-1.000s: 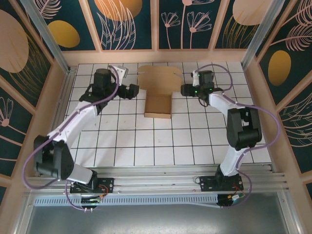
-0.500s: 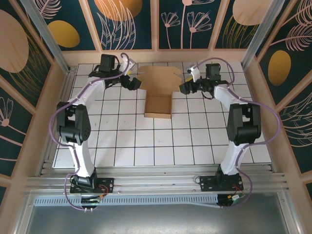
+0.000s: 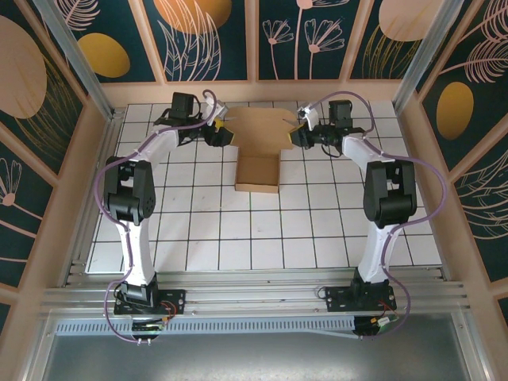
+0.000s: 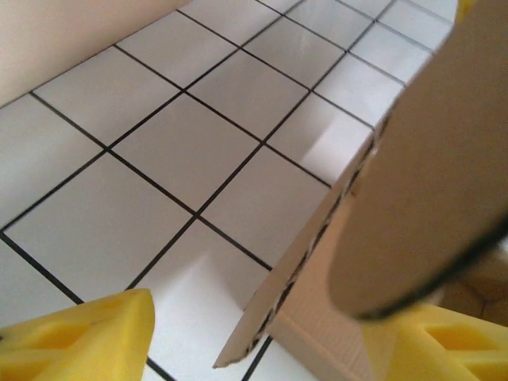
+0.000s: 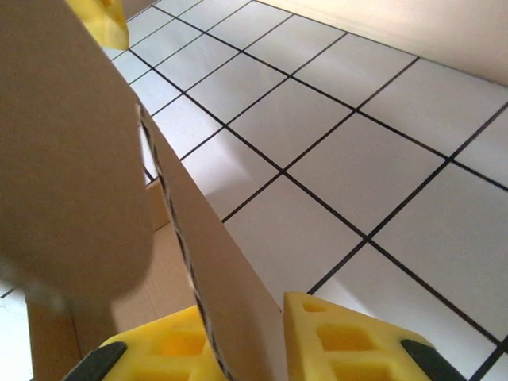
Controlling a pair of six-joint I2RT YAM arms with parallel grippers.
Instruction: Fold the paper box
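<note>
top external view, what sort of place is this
Probably a purpose-built robot test cell: a white tabletop ruled with a black grid, dark teal wall panels painted with gold leaves boxing it in, and two white robot arms bolted to an aluminium rail at the near edge.

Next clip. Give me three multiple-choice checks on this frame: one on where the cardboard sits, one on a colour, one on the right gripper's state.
1. Where does the paper box lie on the table?
A. far side, centred
B. near edge, by the arm bases
C. left near corner

2. What colour are the fingers of the right gripper?
A. red
B. yellow
C. blue

3. The right gripper is:
A. wide open over bare tiles
B. holding a cup
C. closing on a flap of the box

Answers:
1 A, the overhead view shows it centred at the far side.
2 B, the wrist view shows yellow fingers.
3 C, the flap's edge sits between them as they close.
</note>
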